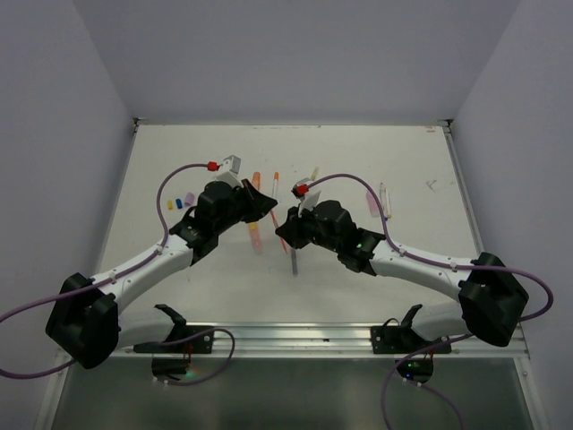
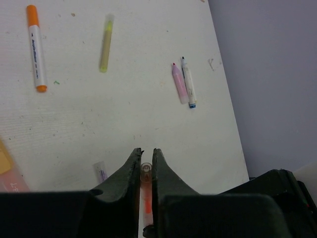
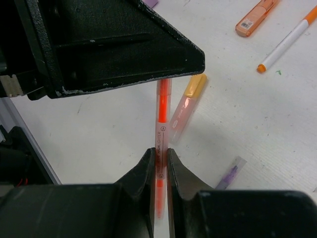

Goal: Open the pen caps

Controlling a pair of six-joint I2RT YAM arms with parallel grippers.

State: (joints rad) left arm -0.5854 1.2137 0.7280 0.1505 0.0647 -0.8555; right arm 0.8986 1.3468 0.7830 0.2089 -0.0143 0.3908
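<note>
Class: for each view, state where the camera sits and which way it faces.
Top: above and behind the bases, looking down on the table; both arms show.
Left wrist: on the left arm, looking past the left gripper over loose pens.
Right wrist: on the right arm, looking past the right gripper at the left gripper.
Shared: both wrist views show the held pen, clamped by both grippers.

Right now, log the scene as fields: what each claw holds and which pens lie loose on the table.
left claw: shut on the clear end of the orange pen
right claw: shut on the same pen's barrel
loose pens: orange-capped white marker, yellow highlighter, pink highlighter, blue-tipped white pen
surface: white table
</note>
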